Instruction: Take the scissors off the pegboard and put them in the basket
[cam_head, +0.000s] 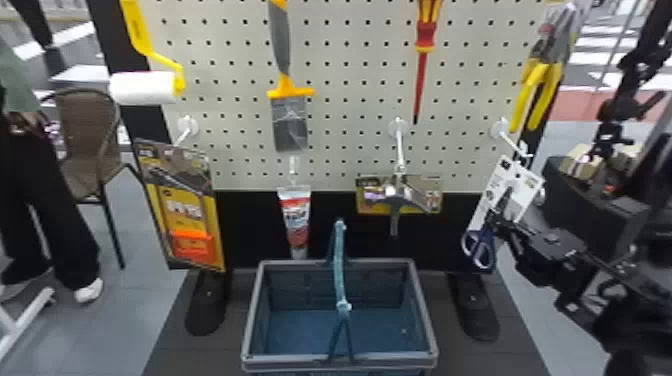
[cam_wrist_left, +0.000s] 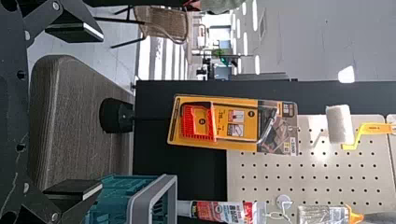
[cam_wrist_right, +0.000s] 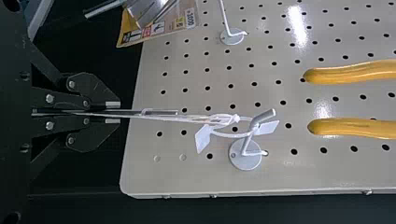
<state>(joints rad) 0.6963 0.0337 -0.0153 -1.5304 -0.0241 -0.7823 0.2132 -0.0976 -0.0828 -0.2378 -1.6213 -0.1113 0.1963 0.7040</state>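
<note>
In the head view my right gripper (cam_head: 500, 220) is at the scissors (cam_head: 480, 247), which hang on a white card at the pegboard's lower right, blue handles down. The right wrist view has that gripper (cam_wrist_right: 112, 112) shut on the scissors' card (cam_wrist_right: 163, 115), seen edge-on. A white tie loop (cam_wrist_right: 229, 134) runs from the card to the metal hook (cam_wrist_right: 252, 140). The basket (cam_head: 250, 310) stands on the floor base below the board, its handle upright. In the left wrist view my left gripper (cam_wrist_left: 100, 109) is open with nothing between its fingers, facing the packaged saw.
Around the scissors hang pliers (cam_head: 537, 95), a carded hammer-like tool (cam_head: 395, 197), a glue tube (cam_head: 296, 215) and a packaged saw (cam_head: 185, 210). A screwdriver (cam_head: 425, 45), a scraper (cam_head: 290, 120) and a paint roller (cam_head: 145, 87) are higher up.
</note>
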